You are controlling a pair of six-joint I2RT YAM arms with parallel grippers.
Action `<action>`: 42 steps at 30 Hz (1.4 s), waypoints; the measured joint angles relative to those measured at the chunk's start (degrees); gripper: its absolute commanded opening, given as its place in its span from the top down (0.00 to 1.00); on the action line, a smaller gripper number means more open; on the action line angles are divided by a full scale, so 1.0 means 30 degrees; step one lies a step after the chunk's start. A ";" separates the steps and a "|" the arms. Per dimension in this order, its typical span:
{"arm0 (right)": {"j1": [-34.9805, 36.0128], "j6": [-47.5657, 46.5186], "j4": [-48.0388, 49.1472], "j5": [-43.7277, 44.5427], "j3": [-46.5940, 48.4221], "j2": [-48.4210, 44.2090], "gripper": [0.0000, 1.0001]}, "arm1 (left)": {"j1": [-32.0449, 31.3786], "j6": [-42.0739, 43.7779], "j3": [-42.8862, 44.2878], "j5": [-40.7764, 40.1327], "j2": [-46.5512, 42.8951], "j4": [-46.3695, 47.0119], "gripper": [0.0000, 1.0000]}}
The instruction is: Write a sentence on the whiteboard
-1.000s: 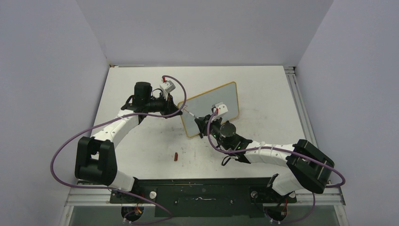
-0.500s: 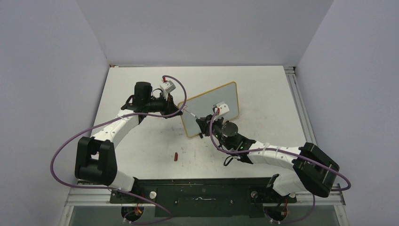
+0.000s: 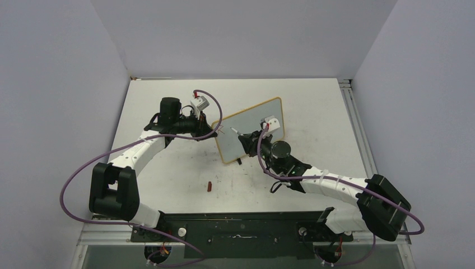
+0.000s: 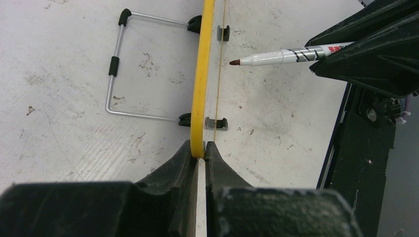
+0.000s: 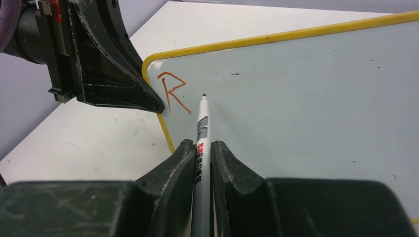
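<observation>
Right gripper (image 5: 201, 146) clamped on marker (image 5: 202, 123); tip points ahead at board (image 5: 306, 98), just off the surface going by left wrist view; sentence (image 5: 173, 92) is one red-brown R, just left of the tip, by the board's corner; left gripper (image 4: 198, 148) beyond that, pinched on the board's yellow edge, steadying it; judged barely started: first letter done, all remaining letters left to write.

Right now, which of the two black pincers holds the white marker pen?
The right pincer, shut on the white marker pen with a red-brown tip; the left pincer instead clamps the edge of the yellow-framed whiteboard.
</observation>
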 measured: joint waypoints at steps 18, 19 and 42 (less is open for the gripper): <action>-0.0029 -0.0255 0.0168 -0.0794 0.0685 0.0954 0.95 | -0.0102 0.0240 0.0175 -0.0117 0.0000 -0.0342 1.00; -0.0029 -0.0255 0.0189 -0.0794 0.0714 0.1049 0.95 | -0.0102 0.0240 0.0175 -0.0117 0.0000 -0.0350 1.00; -0.0007 -0.0240 0.0357 -0.0401 0.0991 0.1610 0.95 | -0.0102 0.0255 0.0211 -0.0401 0.0029 -0.0401 1.00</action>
